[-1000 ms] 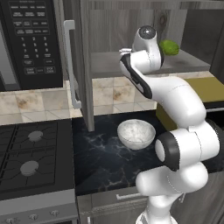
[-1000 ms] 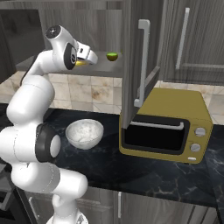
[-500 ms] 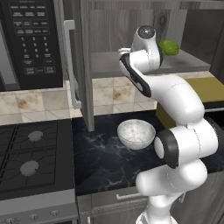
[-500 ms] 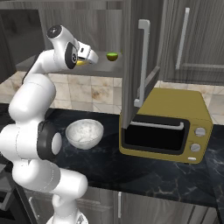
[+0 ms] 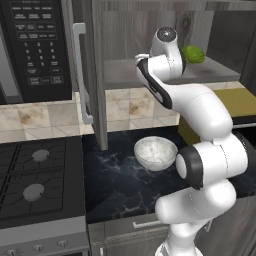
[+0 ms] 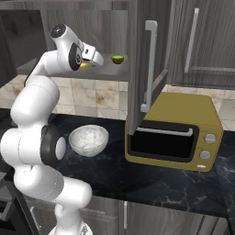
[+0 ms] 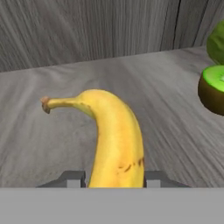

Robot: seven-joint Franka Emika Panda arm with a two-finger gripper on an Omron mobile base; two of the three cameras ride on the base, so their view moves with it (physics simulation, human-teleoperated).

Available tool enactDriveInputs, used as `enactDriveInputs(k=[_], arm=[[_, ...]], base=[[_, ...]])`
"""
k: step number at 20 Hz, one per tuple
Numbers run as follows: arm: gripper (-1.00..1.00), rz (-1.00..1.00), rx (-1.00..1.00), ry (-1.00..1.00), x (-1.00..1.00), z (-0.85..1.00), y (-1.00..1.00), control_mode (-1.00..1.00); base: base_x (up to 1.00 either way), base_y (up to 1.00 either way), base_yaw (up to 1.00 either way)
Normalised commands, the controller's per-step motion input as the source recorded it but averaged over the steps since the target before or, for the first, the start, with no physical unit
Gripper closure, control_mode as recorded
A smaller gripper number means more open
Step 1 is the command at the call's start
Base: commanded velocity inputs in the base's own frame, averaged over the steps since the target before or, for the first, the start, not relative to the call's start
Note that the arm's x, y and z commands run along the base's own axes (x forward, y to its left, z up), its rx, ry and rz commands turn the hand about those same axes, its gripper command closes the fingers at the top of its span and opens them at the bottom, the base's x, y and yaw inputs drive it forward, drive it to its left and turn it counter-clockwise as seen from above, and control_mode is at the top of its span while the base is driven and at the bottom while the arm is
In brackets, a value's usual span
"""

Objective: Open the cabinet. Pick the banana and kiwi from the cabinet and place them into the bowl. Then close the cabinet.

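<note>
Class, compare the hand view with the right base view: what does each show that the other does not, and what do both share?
Hand view alone: the curved yellow banana's brown stem tip and the pincer tips on either side of the fruit. Right base view alone: the round white speckled bowl, the mustard-yellow toaster oven and the open dark wood-grain cabinet door. Both: the yellow banana, the halved green kiwi and the grey shelf.

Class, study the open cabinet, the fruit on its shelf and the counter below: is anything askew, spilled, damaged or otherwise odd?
Nothing stands out. The banana lies flat on the cabinet shelf between the claw tips, the kiwi sits beside it, and the bowl stands upright on the counter, with no spill or damage visible.
</note>
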Motion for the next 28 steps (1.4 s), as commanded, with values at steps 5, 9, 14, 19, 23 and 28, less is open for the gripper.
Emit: enactDriveInputs(k=[5, 9, 14, 19, 23, 28], arm=[[1.00, 0.00, 0.00, 0.00, 0.00, -0.05, 0.00, -1.00], [1.00, 0.00, 0.00, -0.14, -0.02, -0.09, 0.00, -1.00], [1.00, 0.00, 0.00, -0.20, -0.18, 0.00, 0.00, -1.00], [1.00, -0.01, 0.00, -0.06, -0.32, 0.00, 0.00, -1.00], [1.00, -0.02, 0.00, 0.00, -0.50, 0.13, 0.00, -1.00], [1.00, -0.02, 0.00, 0.07, -0.61, 0.29, 0.00, -1.00]], base=[[0.00, 0.00, 0.00], [0.00, 0.00, 0.00], [0.00, 0.00, 0.00], [0.00, 0.00, 0.00], [0.00, 0.00, 0.00], [0.00, 0.00, 0.00]])
